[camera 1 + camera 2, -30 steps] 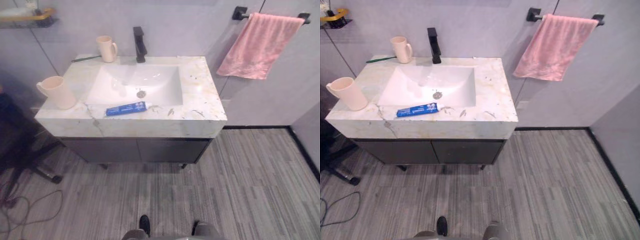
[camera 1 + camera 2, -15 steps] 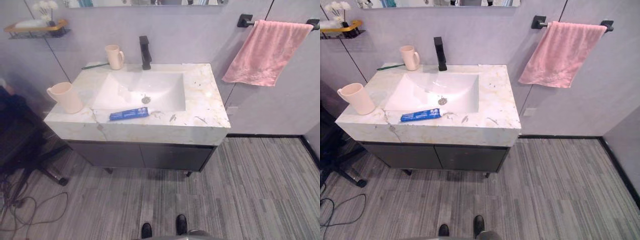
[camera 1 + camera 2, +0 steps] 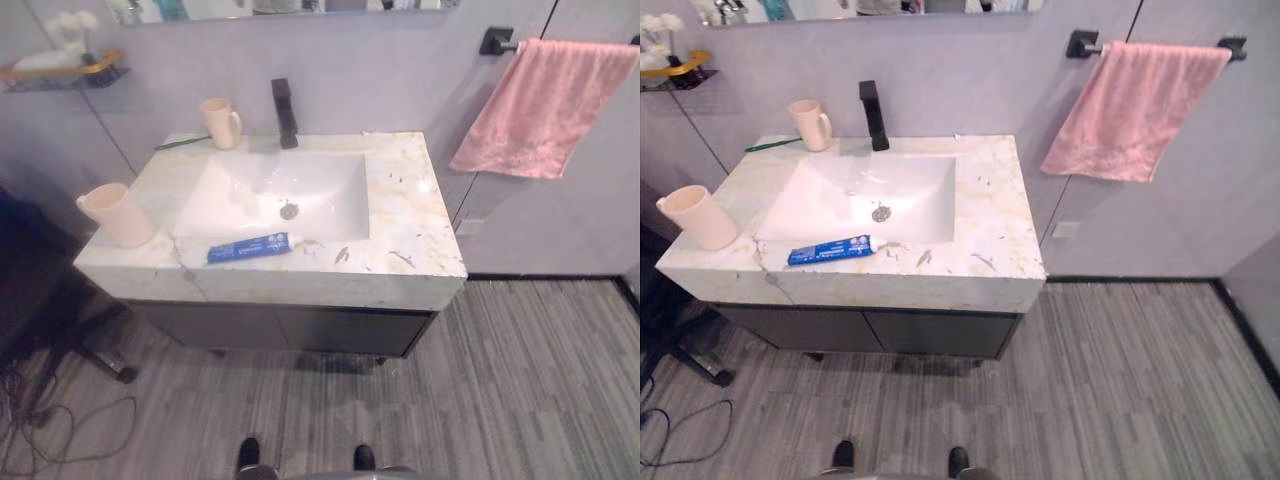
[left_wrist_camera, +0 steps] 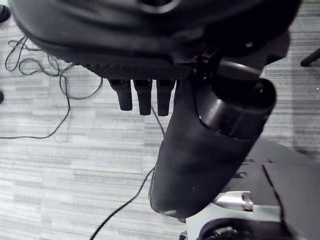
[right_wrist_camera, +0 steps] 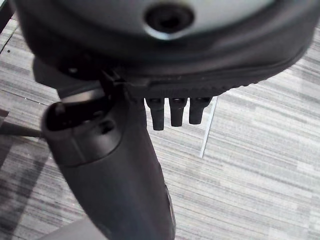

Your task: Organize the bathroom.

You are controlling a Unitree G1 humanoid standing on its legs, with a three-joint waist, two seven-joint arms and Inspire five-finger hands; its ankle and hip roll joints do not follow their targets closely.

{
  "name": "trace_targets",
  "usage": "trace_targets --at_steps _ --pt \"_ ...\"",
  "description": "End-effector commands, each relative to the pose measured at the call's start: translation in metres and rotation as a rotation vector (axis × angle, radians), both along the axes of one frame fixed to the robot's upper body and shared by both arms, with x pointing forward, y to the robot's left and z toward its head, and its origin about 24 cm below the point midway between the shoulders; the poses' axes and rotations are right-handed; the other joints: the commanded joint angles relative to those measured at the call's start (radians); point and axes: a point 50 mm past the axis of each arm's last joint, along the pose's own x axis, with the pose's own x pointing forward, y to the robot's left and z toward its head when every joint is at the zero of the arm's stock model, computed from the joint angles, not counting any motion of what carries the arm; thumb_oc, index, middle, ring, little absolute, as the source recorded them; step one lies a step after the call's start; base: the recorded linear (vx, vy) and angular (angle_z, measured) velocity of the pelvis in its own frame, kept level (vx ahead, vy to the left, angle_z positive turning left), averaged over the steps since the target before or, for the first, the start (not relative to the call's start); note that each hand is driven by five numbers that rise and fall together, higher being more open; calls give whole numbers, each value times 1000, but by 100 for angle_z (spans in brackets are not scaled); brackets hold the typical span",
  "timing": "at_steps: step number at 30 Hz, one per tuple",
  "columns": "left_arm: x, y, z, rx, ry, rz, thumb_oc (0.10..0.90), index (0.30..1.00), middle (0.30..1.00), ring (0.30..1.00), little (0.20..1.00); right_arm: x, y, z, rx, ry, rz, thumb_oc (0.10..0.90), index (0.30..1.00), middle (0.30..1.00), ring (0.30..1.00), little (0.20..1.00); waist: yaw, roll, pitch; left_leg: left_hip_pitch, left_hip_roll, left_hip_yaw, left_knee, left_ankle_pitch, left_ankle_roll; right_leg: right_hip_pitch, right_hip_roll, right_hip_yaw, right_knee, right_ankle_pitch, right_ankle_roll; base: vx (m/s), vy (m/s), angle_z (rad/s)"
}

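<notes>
A blue toothpaste tube (image 3: 248, 247) lies flat on the marble countertop (image 3: 420, 230), just in front of the white basin (image 3: 300, 180). One cream cup (image 3: 118, 213) stands at the counter's left edge, a second cream cup (image 3: 220, 123) at the back beside the black faucet (image 3: 284, 113). A green toothbrush (image 3: 180, 143) lies left of that rear cup. In the wrist views my left hand (image 4: 142, 95) and right hand (image 5: 172, 112) hang over the striped floor, both open and holding nothing.
A pink towel (image 3: 545, 110) hangs from a black bar on the back wall, right of the basin. A small shelf (image 3: 60, 70) with items sits on the wall at the upper left. Dark cabinet doors (image 3: 290, 328) are below the counter. A dark chair base (image 3: 60, 340) stands left of it.
The whole picture has shifted, so the camera has moved. Nothing on the counter has changed place.
</notes>
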Motion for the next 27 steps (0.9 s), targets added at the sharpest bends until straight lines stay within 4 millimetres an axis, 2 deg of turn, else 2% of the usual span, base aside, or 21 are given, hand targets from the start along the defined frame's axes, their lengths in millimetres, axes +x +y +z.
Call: trace_targets --at_steps 1,5,8,9,11,13,14,15,17,18,19,20,22,23,24,25,26,27 --pt "26 24 9 69 -73 10 800 900 900 900 900 -11 6 -4 17 69 48 800 900 900 900 900 -8 -27 14 41 -27 57 -20 -16 48 -51 -77 30 70 -16 87 68 138 10" --pt "29 30 11 97 -94 35 800 900 900 900 900 -15 13 -7 33 61 23 800 900 900 900 900 -13 -16 3 62 -32 118 -62 -32 44 -41 -111 -18 43 -3 112 38 127 11" --pt "30 31 12 104 -117 89 800 900 900 900 900 -17 14 -7 32 58 14 800 900 900 900 900 -16 -11 -2 63 -38 130 -78 -32 47 -46 -123 -33 31 8 123 -3 77 9" --pt "31 32 12 114 -150 164 800 900 900 900 900 -17 14 -7 29 57 10 800 900 900 900 900 -15 -8 -4 59 -40 129 -78 -36 48 -51 -129 -37 25 15 129 -34 139 -4" --pt "45 46 19 194 -295 427 800 900 900 900 900 -18 11 -7 24 55 -6 800 900 900 900 900 -8 -5 -7 50 -45 129 -78 -42 49 -48 -138 -55 -2 29 136 -38 94 -4" --pt "55 65 29 268 -394 579 800 900 900 900 900 -20 9 -6 25 51 -26 800 900 900 900 900 1 -6 -10 49 -53 121 -78 -44 53 -39 -142 -65 -16 35 140 -15 19 3" --pt "67 93 47 373 -521 771 800 900 900 900 900 -21 10 -7 33 50 -45 800 900 900 900 900 14 -10 -15 51 -57 113 -78 -47 57 -34 -145 -69 -19 37 143 -4 -12 8" --pt "70 100 52 385 -535 797 800 900 900 900 900 -21 11 -7 35 52 -50 800 900 900 900 900 17 -11 -17 52 -57 113 -78 -47 57 -31 -145 -71 -19 37 144 5 -30 12" --pt "80 139 82 526 -697 981 800 900 900 900 900 -24 13 -8 44 55 -74 800 900 900 900 900 29 -21 -28 60 -52 109 -78 -48 56 -15 -146 -84 -26 36 147 23 -46 18" --pt "84 147 91 559 -727 998 800 900 900 900 900 -24 13 -8 46 58 -77 800 900 900 900 900 32 -23 -32 60 -51 109 -78 -48 55 -11 -146 -87 -30 36 148 36 -58 15" --pt "98 166 116 640 -840 1061 800 900 900 900 900 -25 14 -8 51 58 -85 800 900 900 900 900 37 -31 -41 63 -46 109 -78 -49 52 0 -146 -97 -37 36 149 29 -40 11" --pt "104 171 124 674 -873 1066 800 900 900 900 900 -25 14 -8 53 58 -87 800 900 900 900 900 39 -33 -43 64 -45 107 -78 -49 51 3 -146 -99 -39 36 150 39 -54 14" --pt "131 189 171 825 -1042 1085 800 900 900 900 900 -25 16 -9 59 60 -92 800 900 900 900 900 48 -40 -55 69 -39 105 -78 -51 47 16 -145 -107 -47 34 150 30 -52 17" --pt "136 192 184 880 -1109 1095 800 900 900 900 900 -25 17 -9 60 60 -94 800 900 900 900 900 50 -42 -59 69 -38 104 -78 -52 46 18 -145 -109 -49 34 151 37 -76 12" --pt "155 202 235 1005 -1285 1137 800 900 900 900 900 -26 18 -9 64 67 -100 800 900 900 900 900 58 -46 -71 74 -32 103 -78 -55 43 29 -142 -115 -54 31 150 39 -81 12" --pt "161 207 263 1059 -1364 1168 800 900 900 900 900 -29 19 -10 68 72 -102 800 900 900 900 900 60 -49 -77 76 -29 103 -78 -57 41 34 -141 -118 -57 30 151 41 -78 11" --pt "163 209 275 1076 -1391 1180 800 900 900 900 900 -30 19 -10 70 75 -104 800 900 900 900 900 62 -50 -80 77 -28 102 -78 -58 40 37 -140 -119 -58 29 151 33 -53 13" --pt "165 212 295 1115 -1449 1198 800 900 900 900 900 -31 19 -10 72 80 -105 800 900 900 900 900 64 -52 -85 79 -27 101 -78 -60 38 42 -139 -121 -62 28 151 45 -64 7"
